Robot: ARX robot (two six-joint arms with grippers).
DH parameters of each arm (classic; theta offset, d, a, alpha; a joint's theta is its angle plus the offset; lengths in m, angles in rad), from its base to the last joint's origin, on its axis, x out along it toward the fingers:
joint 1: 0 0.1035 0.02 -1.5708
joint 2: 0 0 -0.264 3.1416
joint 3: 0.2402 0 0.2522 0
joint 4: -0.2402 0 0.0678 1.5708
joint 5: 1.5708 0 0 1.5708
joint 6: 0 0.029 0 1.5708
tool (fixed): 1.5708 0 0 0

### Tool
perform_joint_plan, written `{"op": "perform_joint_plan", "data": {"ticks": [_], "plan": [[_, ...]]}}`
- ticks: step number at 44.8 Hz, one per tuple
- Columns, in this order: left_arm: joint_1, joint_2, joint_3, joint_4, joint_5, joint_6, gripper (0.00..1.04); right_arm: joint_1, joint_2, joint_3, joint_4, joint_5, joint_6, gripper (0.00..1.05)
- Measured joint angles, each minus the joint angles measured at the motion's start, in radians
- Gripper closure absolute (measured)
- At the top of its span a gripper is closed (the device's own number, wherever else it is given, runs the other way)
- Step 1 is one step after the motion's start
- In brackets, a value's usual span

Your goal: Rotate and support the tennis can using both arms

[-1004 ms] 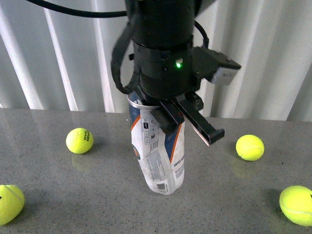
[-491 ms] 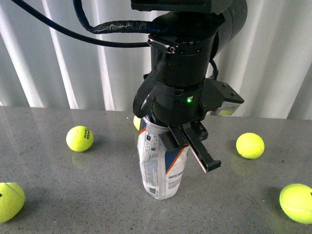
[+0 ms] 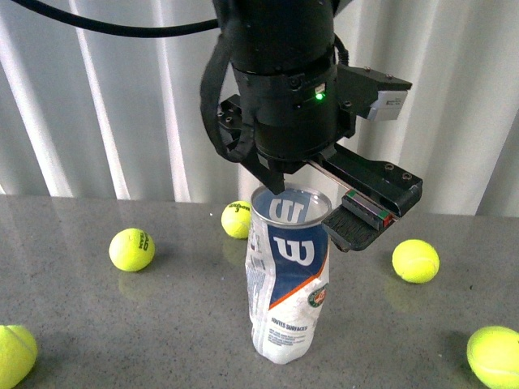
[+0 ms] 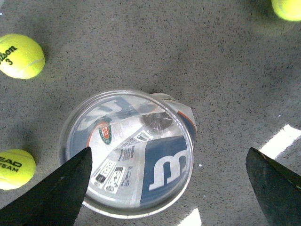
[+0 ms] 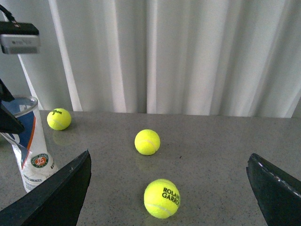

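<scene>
Clear plastic under a navy, white and orange label: tennis can [image 3: 288, 284] upright on grey table [image 3: 122, 324], walls smooth, mouth open. Directly above, left gripper [image 3: 312, 209], jaws spread wide either side of the rim, clamping nothing; contact with the rim impossible to judge. From the left wrist, straight down inside the tennis can [image 4: 131, 155], round base visible, hidden from the front. From the right wrist, same can side-on at the frame edge, right gripper [image 5: 169, 157] gaping too, well apart from it. Yellow-green tennis balls [image 3: 132, 249] scattered round about.
</scene>
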Motion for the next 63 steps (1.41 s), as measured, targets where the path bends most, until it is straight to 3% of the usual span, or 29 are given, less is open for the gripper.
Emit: {"op": "perform_joint_plan", "data": {"ticks": [9,14,21,22,24,27,30,33,38,49,63], "plan": [[0.027,-0.111,-0.119,0.128,0.053,-0.151,0.07,0.000,0.000,0.000,0.000,0.000,0.000,0.07],[0.036,-0.182,-0.211,0.281,0.062,-0.294,0.07,0.000,0.000,0.000,0.000,0.000,0.000,0.07],[0.037,-0.209,-0.220,0.301,0.055,-0.364,0.07,0.000,0.000,0.000,0.000,0.000,0.000,0.07],[0.032,-0.220,-0.249,0.360,0.005,-0.359,0.09,0.000,0.000,0.000,0.000,0.000,0.000,0.07],[0.030,-0.262,-0.390,0.635,-0.197,-0.355,0.18,0.000,0.000,0.000,0.000,0.000,0.000,0.07],[0.038,-0.319,-0.555,0.911,-0.350,-0.353,0.27,0.000,0.000,0.000,0.000,0.000,0.000,0.07],[0.061,-0.383,-0.716,1.168,-0.410,-0.353,0.36,0.000,0.000,0.000,0.000,0.001,0.000,0.07],[0.097,-0.452,-0.850,1.351,-0.408,-0.353,0.45,0.000,0.000,0.000,0.000,0.003,0.000,0.07],[0.164,-0.572,-1.036,1.534,-0.373,-0.354,0.61,0.000,0.000,0.000,0.000,0.002,0.000,0.07],[0.281,-0.753,-1.343,1.615,-0.252,-0.356,1.02,0.000,0.000,0.000,0.000,0.000,0.000,0.07],[0.418,-1.011,-1.582,1.606,-0.121,-0.352,1.01,0.000,0.000,0.000,0.000,0.000,0.000,0.07]]}}
